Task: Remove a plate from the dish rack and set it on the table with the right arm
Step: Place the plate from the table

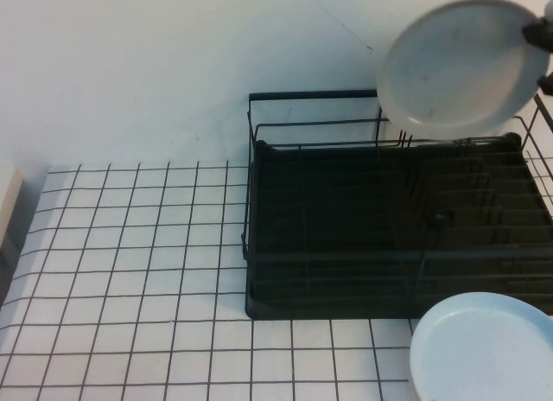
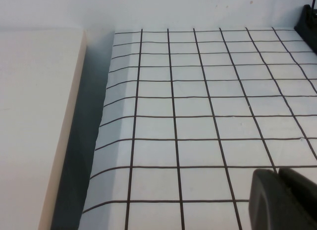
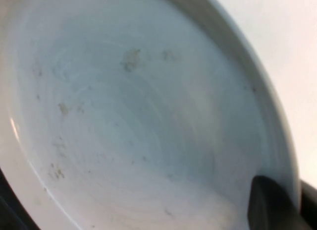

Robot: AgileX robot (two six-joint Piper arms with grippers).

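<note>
Plate (image 1: 458,68) hangs above dish rack (image 1: 389,228) at two o'clock, right tool (image 1: 543,38) clamped on its rim; left tool (image 2: 285,200) over the surface (image 2: 198,106), grip unreadable.

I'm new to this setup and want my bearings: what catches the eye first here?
The off-white plate hangs above the back right of the black dish rack, its right rim pinched by the shut right tool. A pale blue plate lies at the front right. The left tool hangs over the gridded table, far left.
</note>
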